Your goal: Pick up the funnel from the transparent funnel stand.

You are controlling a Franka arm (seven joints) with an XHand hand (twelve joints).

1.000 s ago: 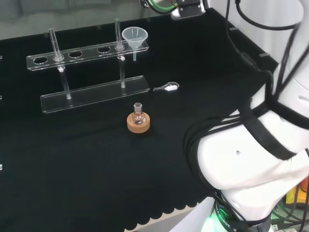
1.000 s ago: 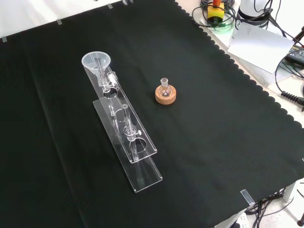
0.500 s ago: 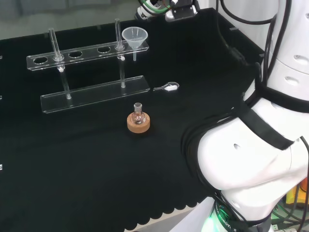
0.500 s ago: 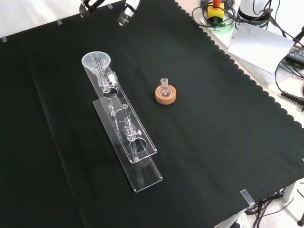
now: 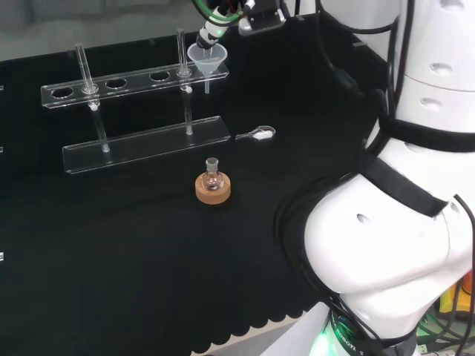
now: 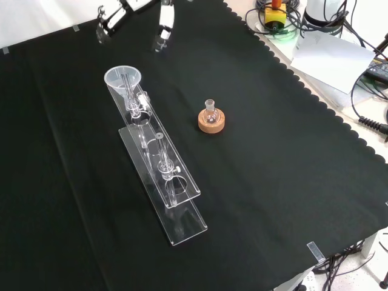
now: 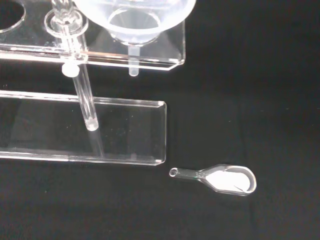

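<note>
1. The flask [image 6: 210,111] on its cork ring [image 6: 211,121] stands nearest in the head view, in front of the stand [image 6: 159,170] and well clear of it.
2. A small glass scoop [image 7: 220,178] lies on the worktop [image 6: 273,182] just past the stand's base end, below the funnel.
3. The funnel [image 6: 123,79] sits upright in the end hole of the stand's upper shelf, stem through the hole.
4. The hand [image 6: 163,24] hovers just beyond the funnel, fingers spread and holding nothing.
5. Judgement: bring the fingers down on either side of the cone rim, avoid the stand's post beside it, then lift straight up so the stem clears the hole.
</note>
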